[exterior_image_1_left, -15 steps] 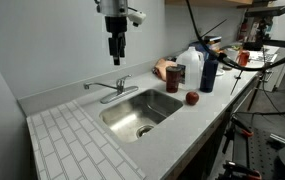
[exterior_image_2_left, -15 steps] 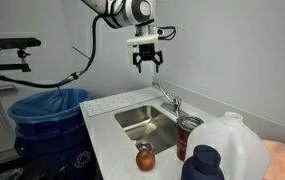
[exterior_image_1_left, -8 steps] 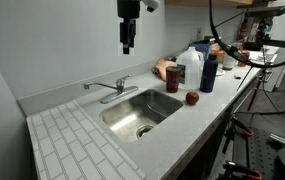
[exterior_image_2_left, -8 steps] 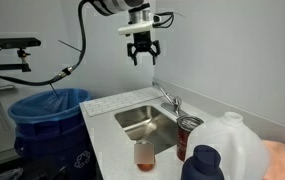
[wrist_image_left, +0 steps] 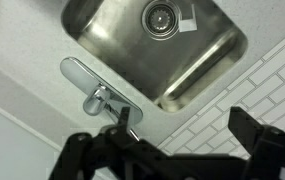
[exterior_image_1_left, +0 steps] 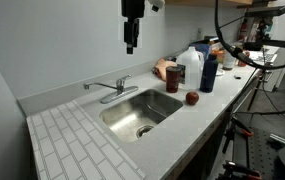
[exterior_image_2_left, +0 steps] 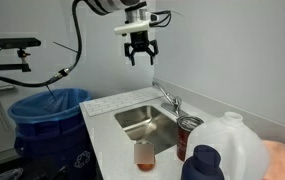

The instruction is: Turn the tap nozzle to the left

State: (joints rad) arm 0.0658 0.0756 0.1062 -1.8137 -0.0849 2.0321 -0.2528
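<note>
The tap nozzle (exterior_image_1_left: 99, 89) is a thin chrome spout lying low along the back edge of the sink (exterior_image_1_left: 142, 110), reaching away from the faucet base with its short lever (exterior_image_1_left: 122, 79). Both exterior views show the faucet (exterior_image_2_left: 169, 100). My gripper (exterior_image_1_left: 131, 42) hangs high above the counter, well above the faucet and apart from it, with its fingers open and empty (exterior_image_2_left: 140, 55). In the wrist view the faucet base (wrist_image_left: 100, 100) sits beside the sink basin (wrist_image_left: 182, 50), and part of the nozzle (wrist_image_left: 125, 120) is hidden behind my open gripper (wrist_image_left: 167, 145).
At one end of the counter stand a white jug (exterior_image_1_left: 191, 68), a dark blue bottle (exterior_image_1_left: 208, 72), a red can (exterior_image_1_left: 175, 76) and an apple (exterior_image_1_left: 192, 98). A tiled drainboard (exterior_image_1_left: 72, 140) lies at the other end. A blue bin (exterior_image_2_left: 47, 115) stands beside the counter.
The gripper has risen higher above the counter and shifted sideways, staying open. The faucet has not moved.
</note>
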